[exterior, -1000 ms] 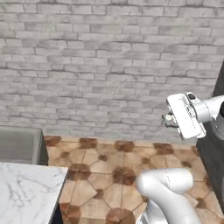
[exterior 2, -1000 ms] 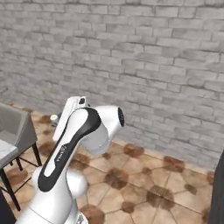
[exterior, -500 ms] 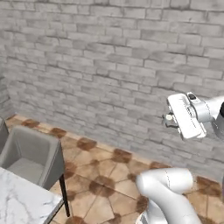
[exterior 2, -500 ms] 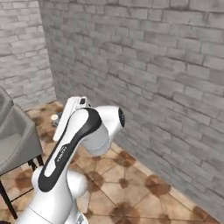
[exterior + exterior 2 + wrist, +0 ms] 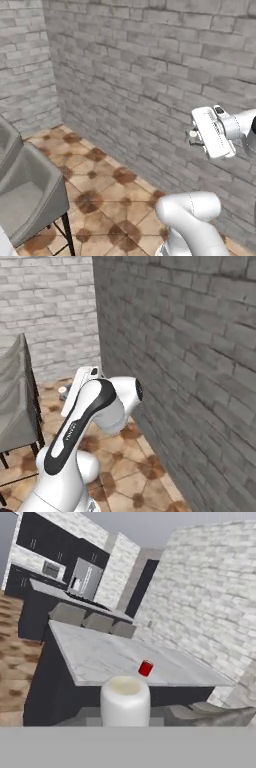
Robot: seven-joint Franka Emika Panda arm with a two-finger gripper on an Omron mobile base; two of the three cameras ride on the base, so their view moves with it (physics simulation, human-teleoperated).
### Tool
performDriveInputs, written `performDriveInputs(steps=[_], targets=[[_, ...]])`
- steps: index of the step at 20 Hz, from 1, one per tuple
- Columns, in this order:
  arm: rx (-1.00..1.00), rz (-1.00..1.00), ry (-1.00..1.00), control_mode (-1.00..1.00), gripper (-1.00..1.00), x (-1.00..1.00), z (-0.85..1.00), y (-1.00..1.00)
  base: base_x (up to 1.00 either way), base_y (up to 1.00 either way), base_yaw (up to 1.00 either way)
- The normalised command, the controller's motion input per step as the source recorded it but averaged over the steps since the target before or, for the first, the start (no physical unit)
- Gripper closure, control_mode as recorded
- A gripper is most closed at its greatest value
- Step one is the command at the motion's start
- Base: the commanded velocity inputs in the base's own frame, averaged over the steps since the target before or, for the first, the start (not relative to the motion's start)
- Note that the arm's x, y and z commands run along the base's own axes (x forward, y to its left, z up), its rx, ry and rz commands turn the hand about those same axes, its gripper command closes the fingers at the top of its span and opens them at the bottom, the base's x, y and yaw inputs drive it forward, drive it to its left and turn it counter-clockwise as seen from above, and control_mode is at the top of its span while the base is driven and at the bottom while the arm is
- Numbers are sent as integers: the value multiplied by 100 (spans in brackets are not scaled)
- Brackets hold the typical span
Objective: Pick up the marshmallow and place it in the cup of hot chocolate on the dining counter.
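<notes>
In the hand view a white, short cylindrical marshmallow [image 5: 125, 700] looms close at the bottom centre, held at the tip of my gripper. Beyond it lies the dining counter [image 5: 95, 654], a long white marble slab over dark fronts. The small red cup of hot chocolate [image 5: 145, 668] stands on it near the closer end, well away from the marshmallow. In the left base view my gripper [image 5: 192, 136] is raised high in front of the brick wall, pointing left, with a small pale piece at its tips. The right base view shows the gripper [image 5: 64, 391] past the arm's elbow.
A brick wall [image 5: 150, 75] runs close along the right. Grey chairs [image 5: 25, 192] [image 5: 17, 401] stand on the brown tiled floor [image 5: 110, 200]. In the hand view, more grey chairs [image 5: 95, 622] line the counter's far side, with dark cabinets and a steel fridge [image 5: 86, 579] behind.
The whole picture has swung in both base views, so the base has turned: the wall now runs at an angle and more grey chairs have come in. The arm's pose looks unchanged.
</notes>
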Motion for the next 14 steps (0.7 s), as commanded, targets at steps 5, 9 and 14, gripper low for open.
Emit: performDriveInputs(steps=[5,9,14], targets=[[0,0,0,100,100,0,0,0,100,-59,59],[0,0,0,100,100,0,0,0,100,-49,64],[0,0,0,100,100,0,0,0,100,-44,67]])
